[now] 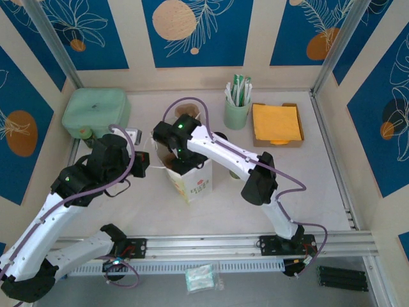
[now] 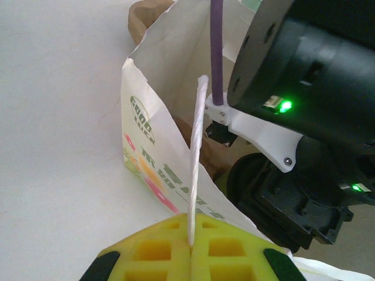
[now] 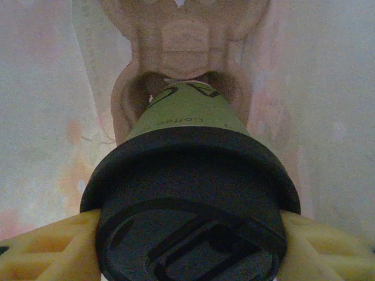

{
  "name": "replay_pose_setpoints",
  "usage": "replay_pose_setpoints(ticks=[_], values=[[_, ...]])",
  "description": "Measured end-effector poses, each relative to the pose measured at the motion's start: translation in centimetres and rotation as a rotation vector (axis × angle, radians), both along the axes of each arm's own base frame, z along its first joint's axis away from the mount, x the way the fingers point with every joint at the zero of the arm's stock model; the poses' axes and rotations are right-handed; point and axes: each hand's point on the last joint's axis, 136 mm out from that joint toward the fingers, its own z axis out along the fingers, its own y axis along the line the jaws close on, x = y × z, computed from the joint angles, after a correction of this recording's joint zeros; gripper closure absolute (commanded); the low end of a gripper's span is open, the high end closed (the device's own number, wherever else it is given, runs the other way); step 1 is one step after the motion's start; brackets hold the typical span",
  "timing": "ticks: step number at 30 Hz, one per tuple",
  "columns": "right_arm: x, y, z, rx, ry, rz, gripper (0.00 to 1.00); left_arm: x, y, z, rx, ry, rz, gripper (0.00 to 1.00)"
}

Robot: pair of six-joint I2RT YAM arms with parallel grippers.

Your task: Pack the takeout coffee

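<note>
The takeout coffee point(image 3: 181, 111), an olive-green paper cup under a black lid point(image 3: 187, 193), hangs inside the white paper bag point(image 1: 192, 182). My right gripper point(image 3: 187, 246) is shut on the lid, with a yellow finger point(image 3: 47, 246) at each side. Below the cup lies a brown moulded cup carrier point(image 3: 181, 41) on the bag's floor. In the top view the right wrist point(image 1: 182, 131) reaches down into the bag's mouth and hides the cup. My left gripper point(image 2: 191, 249) is shut on the bag's white twisted handle point(image 2: 198, 152) and holds it up at the bag's left side.
A mint-green cup of sachets point(image 1: 237, 112) and a cardboard tray of orange napkins point(image 1: 277, 123) stand at the back right. A pale green box point(image 1: 97, 110) sits at the back left. The metal rail point(image 1: 223, 246) runs along the near edge.
</note>
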Motion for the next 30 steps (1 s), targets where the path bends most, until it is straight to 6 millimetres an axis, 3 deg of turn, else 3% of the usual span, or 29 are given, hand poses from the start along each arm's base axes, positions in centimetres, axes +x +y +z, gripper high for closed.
replay_pose_setpoints(ticks=[30], values=[[0.1,-0.2,-1.2,-0.031,0.021,-0.005,0.4,0.0,0.0,0.0,0.0,0.0,0.0,1.0]])
